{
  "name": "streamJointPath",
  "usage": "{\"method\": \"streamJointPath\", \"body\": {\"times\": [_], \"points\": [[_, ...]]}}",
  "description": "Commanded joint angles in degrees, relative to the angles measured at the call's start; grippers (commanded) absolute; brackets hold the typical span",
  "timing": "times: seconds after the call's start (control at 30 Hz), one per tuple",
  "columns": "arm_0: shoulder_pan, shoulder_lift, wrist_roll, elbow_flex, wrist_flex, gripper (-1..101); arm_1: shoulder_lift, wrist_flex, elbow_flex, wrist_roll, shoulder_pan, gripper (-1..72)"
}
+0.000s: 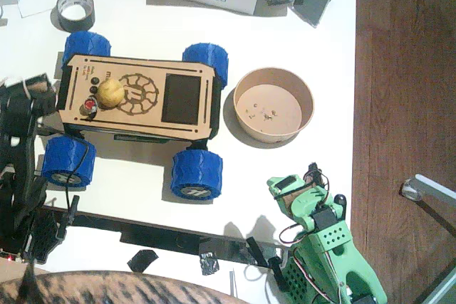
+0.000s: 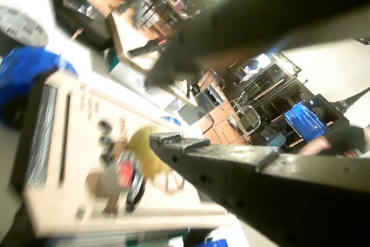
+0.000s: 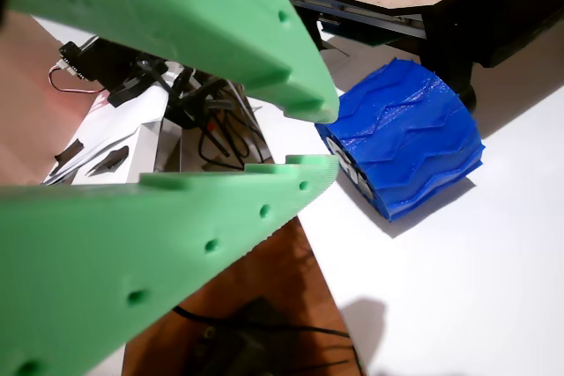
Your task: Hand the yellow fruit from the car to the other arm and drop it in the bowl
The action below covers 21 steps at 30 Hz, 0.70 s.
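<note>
The small, round, dull-yellow fruit point(image 1: 110, 92) sits on top of the flat tan wooden car point(image 1: 139, 97), on the left part of its deck beside the gear emblem and left of the dark rectangular panel; in a wrist view the same fruit point(image 2: 144, 143) shows blurred behind a black jaw. The car stands on four chunky blue wheels point(image 1: 197, 174) on the white table point(image 1: 285, 169). To the right of the car, just apart from it, rests the round beige shallow bowl point(image 1: 274, 105), with only crumbs on its bottom. The black left arm point(image 1: 21, 169) stands at the left edge, just beside the car's left end; its gripper point(image 2: 173, 105) has its jaws spread with nothing between them, the fruit lying beyond. The light green right arm point(image 1: 328, 254) sits at the near right, nearer than the bowl; its gripper point(image 3: 308, 138) is parted and empty, facing a blue wheel point(image 3: 405, 138). A grey tape roll point(image 1: 75, 9) lies at the far left.
</note>
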Motion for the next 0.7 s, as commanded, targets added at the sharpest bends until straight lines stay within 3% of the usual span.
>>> {"method": "streamJointPath", "body": {"times": [0.0, 0.27, 0.3, 0.37, 0.4, 0.67], "points": [[0.4, -5.4, 0.5, -5.4, -0.9, 36, 0.3, 0.1, -2.7, 0.2, 0.2, 0.0], [0.4, -12.2, 0.5, -5.6, -1.7, 36, 0.3, 0.1, -2.7, 0.2, 0.2, 0.0], [0.8, -13.2, 0.5, -5.6, -2.0, 40, 0.3, 0.1, -2.7, 0.2, 0.2, 0.0], [2.9, -14.9, 0.5, -5.6, -3.1, 57, 0.3, 0.1, -2.7, 0.2, 0.2, 0.0], [4.3, -15.7, 0.5, -5.6, -4.1, 57, 0.3, 0.1, -2.7, 0.1, 0.2, 0.0], [12.1, -23.1, 0.5, -5.6, -11.3, 52, 0.3, 0.1, -2.7, 0.1, 0.2, 0.0]]}}
